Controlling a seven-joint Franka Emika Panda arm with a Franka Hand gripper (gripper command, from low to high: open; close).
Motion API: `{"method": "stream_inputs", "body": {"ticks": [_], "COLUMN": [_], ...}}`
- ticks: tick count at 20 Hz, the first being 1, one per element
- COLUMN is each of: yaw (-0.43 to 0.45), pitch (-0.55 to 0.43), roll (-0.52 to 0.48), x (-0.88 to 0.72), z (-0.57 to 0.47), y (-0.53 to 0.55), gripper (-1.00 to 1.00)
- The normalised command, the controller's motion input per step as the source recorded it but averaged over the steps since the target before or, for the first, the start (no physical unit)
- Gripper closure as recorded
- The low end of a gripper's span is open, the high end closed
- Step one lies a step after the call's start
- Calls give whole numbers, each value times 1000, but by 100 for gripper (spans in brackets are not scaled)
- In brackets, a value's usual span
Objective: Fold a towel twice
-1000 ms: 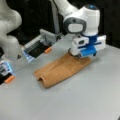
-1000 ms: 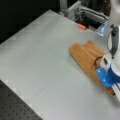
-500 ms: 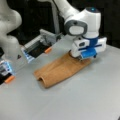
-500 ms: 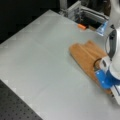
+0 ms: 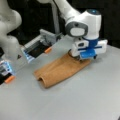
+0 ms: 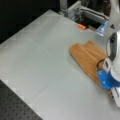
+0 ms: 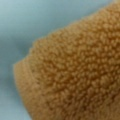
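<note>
Your gripper (image 5: 85, 57) sits low on the towel (image 5: 60, 70), at its end toward a front view's right. Towel's long axis runs away to lower left, one fold already showing. You cannot tell whether the jaws stand apart or closed.

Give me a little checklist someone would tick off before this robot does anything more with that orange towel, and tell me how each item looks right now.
1. Towel folded at least once: ok. It lies as a long doubled strip, with a rolled fold showing at its end toward a front view's left.
2. Towel fully on the table: ok in both front views.
3. Gripper at the towel: ok. It is down at the end toward a front view's right.
4. Gripper actually holding cloth: cannot tell. Its fingers are hidden.
5. Towel corner visible in the wrist view: ok, close up with table beside it.
6. Orange object apart from towel: ok.
</note>
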Motion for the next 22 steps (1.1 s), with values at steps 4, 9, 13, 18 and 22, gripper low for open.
{"method": "stream_inputs", "body": {"ticks": [4, 9, 13, 18, 22], "yaw": [-162, -111, -112, -134, -128], "pitch": [69, 83, 78, 61, 71], "roll": [-315, -332, -341, -323, -302], "x": [333, 322, 327, 307, 271], "z": [7, 18, -20, -63, -130], "y": [168, 154, 167, 234, 276], "gripper": [-100, -100, -100, -100, -100]}}
